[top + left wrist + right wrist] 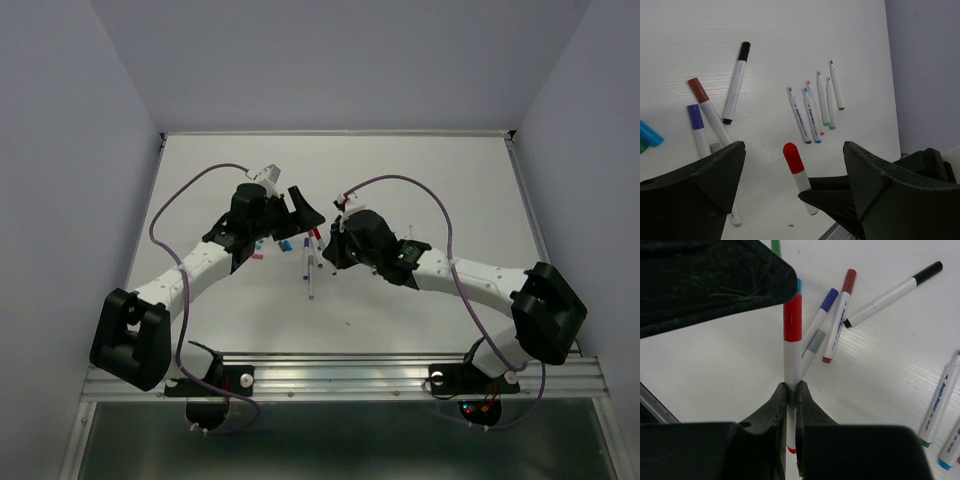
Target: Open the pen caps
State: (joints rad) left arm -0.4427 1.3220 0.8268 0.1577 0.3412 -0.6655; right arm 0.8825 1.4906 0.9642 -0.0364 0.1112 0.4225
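From above, the white table [420, 180] fills the middle of the frame. The left gripper [290, 213] and the right gripper [335, 222] meet at its centre, over a scatter of thin white marker pens [310, 268].

The left wrist view shows the left gripper's black fingers spread wide in the bottom corners, holding nothing. Between them stands a rounded red plastic cap [792, 156], seated on its white-barrelled pen [803, 184], which the right gripper's fingers clasp from the lower right. On the table at the left lie a black-capped pen [736, 82], a dark red-capped pen [710, 112] and a purple-capped pen [699, 130]. A teal cap [649, 134] shows at the left edge. At centre right, six uncapped pens [815, 107] lie side by side with their tips bare.

In the right wrist view, the right gripper's jaws are pressed tight on the white barrel at bottom centre, and the red cap points to the top of the frame. A green-ended marker [940, 395] at the right edge bears blue writing that appears to read "Acrylic Marker"; the smaller print is illegible.
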